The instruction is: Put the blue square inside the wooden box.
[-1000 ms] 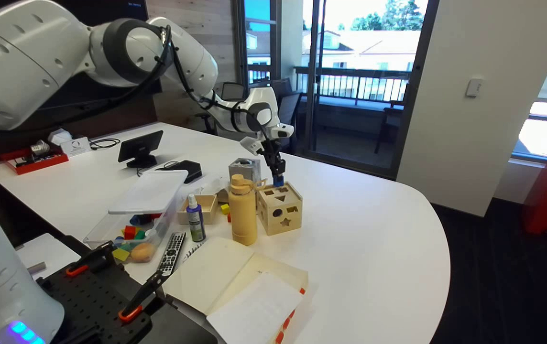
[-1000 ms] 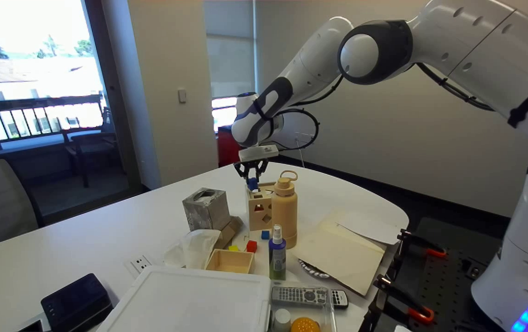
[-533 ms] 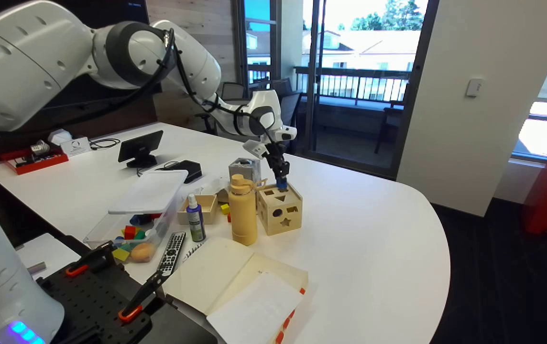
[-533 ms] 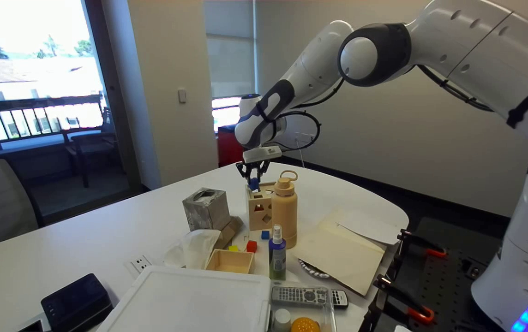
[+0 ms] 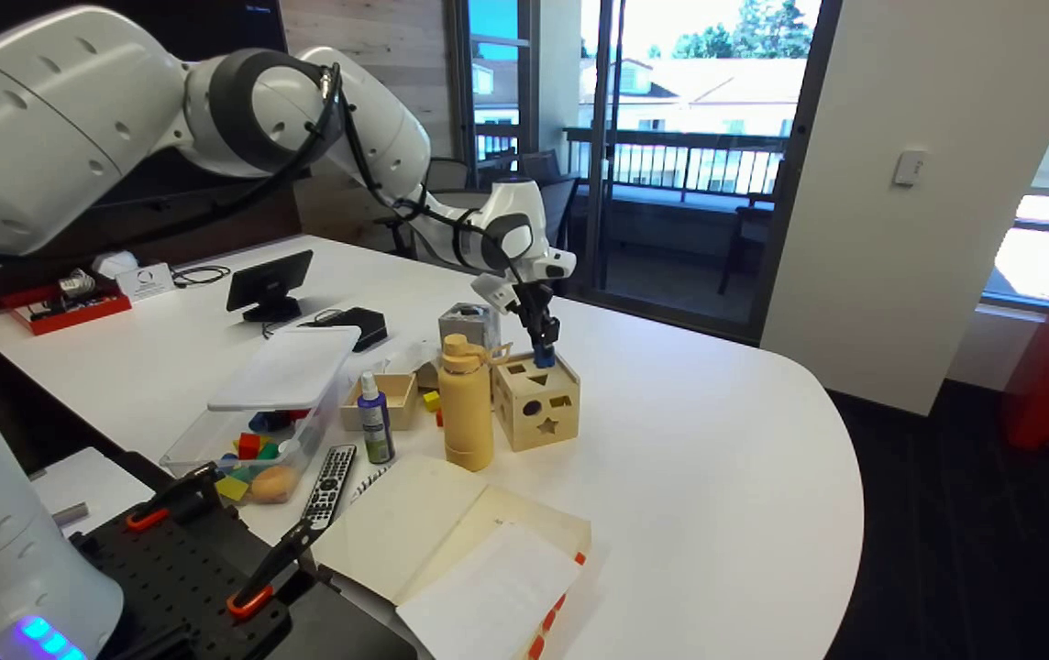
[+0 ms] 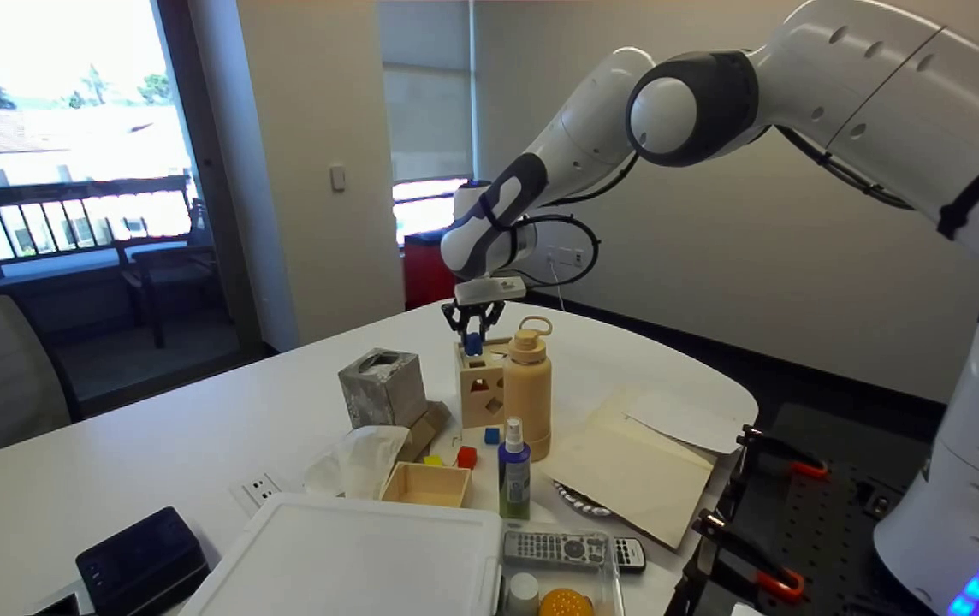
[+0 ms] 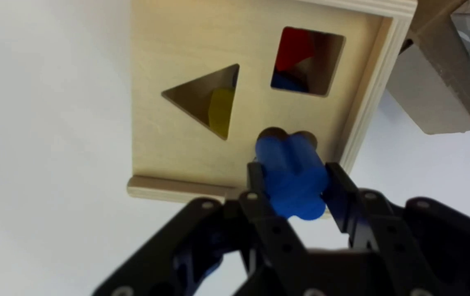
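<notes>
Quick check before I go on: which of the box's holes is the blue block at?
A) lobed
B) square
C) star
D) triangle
A: in the wrist view the blue block, held in the gripper, hides part of the lobed hole, whose dark edge shows past it.

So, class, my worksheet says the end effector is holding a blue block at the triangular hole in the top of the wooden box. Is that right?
Not quite: the shape you gave is wrong. In the wrist view, the end effector is holding the blue block at the round-lobed hole in the top of the wooden box.
</notes>
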Tool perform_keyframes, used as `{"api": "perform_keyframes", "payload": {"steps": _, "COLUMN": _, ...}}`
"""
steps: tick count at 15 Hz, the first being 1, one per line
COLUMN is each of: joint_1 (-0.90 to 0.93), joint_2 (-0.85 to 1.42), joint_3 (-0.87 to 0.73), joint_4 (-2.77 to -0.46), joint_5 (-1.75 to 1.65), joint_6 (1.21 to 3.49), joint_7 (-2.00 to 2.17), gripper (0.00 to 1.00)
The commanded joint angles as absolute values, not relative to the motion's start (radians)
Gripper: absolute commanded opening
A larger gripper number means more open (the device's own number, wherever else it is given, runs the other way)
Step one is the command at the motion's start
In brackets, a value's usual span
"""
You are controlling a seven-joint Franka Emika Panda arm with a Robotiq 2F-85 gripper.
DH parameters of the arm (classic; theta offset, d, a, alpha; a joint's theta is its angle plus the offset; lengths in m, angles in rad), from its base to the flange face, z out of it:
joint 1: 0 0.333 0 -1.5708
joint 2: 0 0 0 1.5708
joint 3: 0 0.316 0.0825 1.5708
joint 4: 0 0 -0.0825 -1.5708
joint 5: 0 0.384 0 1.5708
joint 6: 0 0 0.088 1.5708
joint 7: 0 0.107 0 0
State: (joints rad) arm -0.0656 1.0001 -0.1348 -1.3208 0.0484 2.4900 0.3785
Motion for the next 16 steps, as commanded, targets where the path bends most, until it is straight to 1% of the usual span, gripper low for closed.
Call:
{"api": "perform_keyframes", "payload": {"steps": 1, "joint_1": -0.071, "joint_2": 0.997, "joint_3": -0.131, "joint_4": -1.333, "joint_5": 0.093, "joint_6": 2.527, "joint_7": 0.391, "gripper": 0.15}}
{"api": "perform_keyframes", "payload": {"steps": 16, "joint_1": -0.050, "joint_2": 0.985, "joint_3": -0.153, "joint_4": -1.352, "joint_5": 0.148, "joint_6": 2.460, "joint_7": 0.556, "gripper": 0.15}}
